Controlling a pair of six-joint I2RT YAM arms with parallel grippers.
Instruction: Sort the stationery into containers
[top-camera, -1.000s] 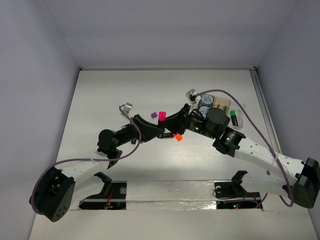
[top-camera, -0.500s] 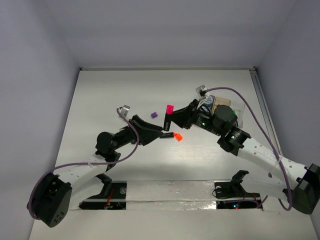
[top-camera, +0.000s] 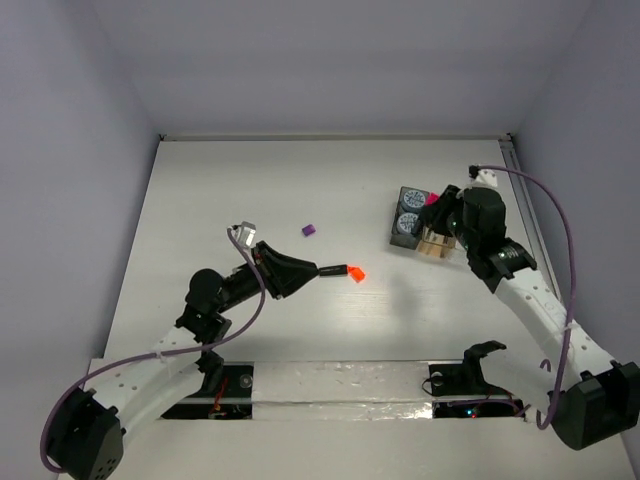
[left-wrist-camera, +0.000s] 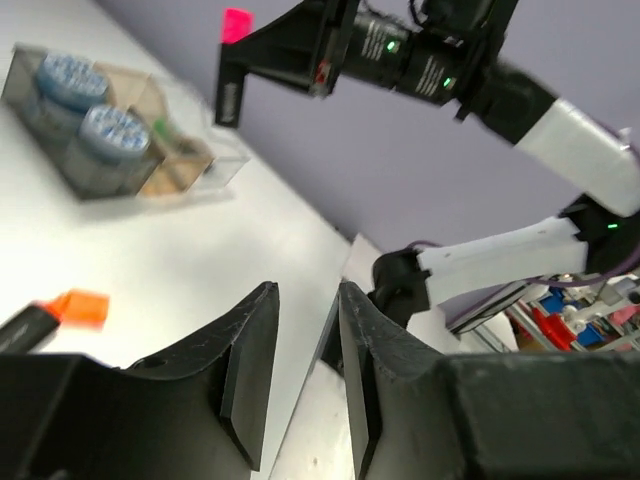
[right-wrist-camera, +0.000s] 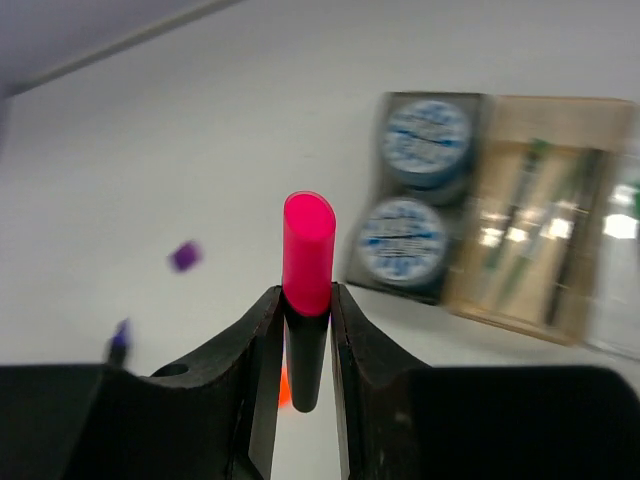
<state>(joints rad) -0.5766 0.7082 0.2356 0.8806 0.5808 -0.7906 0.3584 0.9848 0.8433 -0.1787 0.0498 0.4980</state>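
1. The right gripper (right-wrist-camera: 305, 300) is clamped on a pink-capped marker (right-wrist-camera: 308, 250). Its two flat black fingers press on the round black body, and the smooth, glossy, oval-ended cap sticks out past the fingertips.
2. The left wrist view shows that marker held up in the air, above the table (top-camera: 250, 180) and near the containers.
3. The left gripper (left-wrist-camera: 306, 300) has its matte, wedge-shaped jaws parted by a narrow gap with nothing between them.
4. An orange-capped marker (top-camera: 342, 270) lies flat on the white table just beyond the left gripper's fingertips. Its bright cap points away from the arm. In the left wrist view it sits off to one side of the fingers, not in the gap.
5. A small, blocky purple cap (top-camera: 308, 229) lies alone on the table, well apart from the containers.
6. The dark grey holder (top-camera: 396, 228) is oblong. Two round pieces (right-wrist-camera: 428, 135) sit in it side by side, their tops speckled blue and white.
7. The clear box (left-wrist-camera: 222, 165) is beyond an open tan box that touches the holder's side. It is rectangular, with shiny see-through walls.
8. Slim dark shapes with green on them lie in the tan box, too blurred to make out further.
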